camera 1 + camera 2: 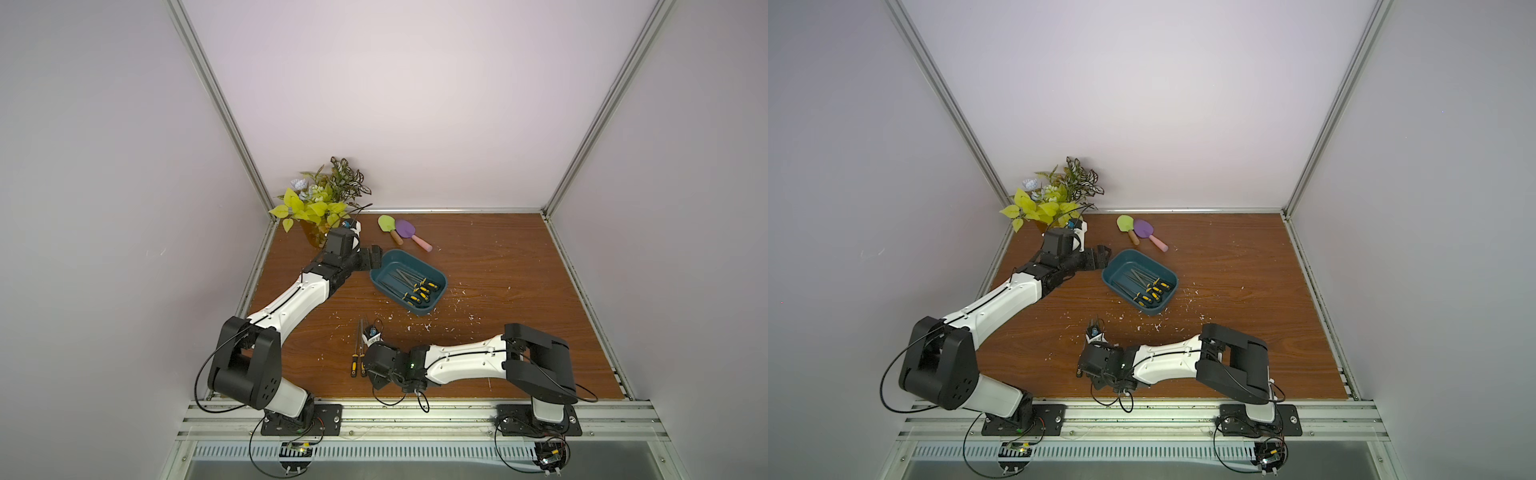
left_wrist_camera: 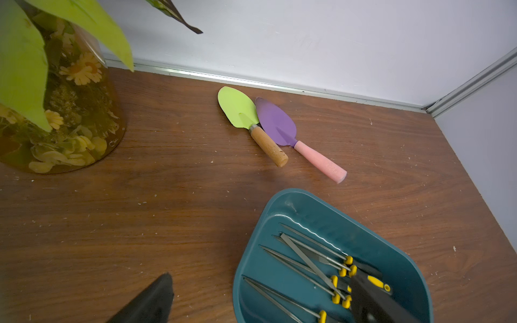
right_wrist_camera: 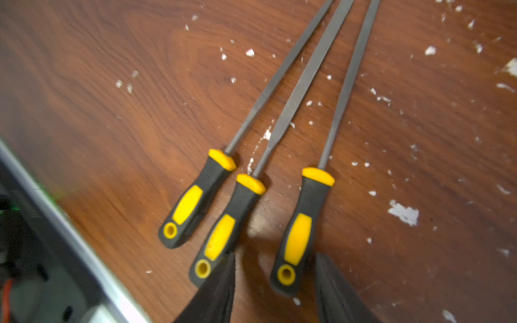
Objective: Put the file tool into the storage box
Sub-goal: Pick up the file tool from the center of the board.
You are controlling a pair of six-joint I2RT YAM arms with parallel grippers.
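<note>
The storage box (image 1: 392, 266) (image 1: 1125, 266) (image 2: 307, 212) is a dark teal tub mid-table, with several yellow-and-black files (image 1: 415, 286) (image 2: 313, 263) inside. Three more files lie side by side near the front edge: left (image 3: 195, 201), middle (image 3: 226, 223) and right (image 3: 299, 229). My right gripper (image 3: 275, 256) (image 1: 370, 365) is low over them and open. Its fingers straddle the right file's handle end with a gap on each side, and one finger lies over the butt of the middle file. My left gripper (image 2: 260, 282) (image 1: 376, 255) is open at the box's left end, holding nothing.
A glass vase of leaves and flowers (image 1: 320, 208) (image 2: 56, 112) stands in the back left corner, behind my left wrist. A green trowel (image 1: 386, 224) and a purple trowel (image 1: 405, 228) lie by the back wall. White chips (image 3: 402, 212) litter the wood.
</note>
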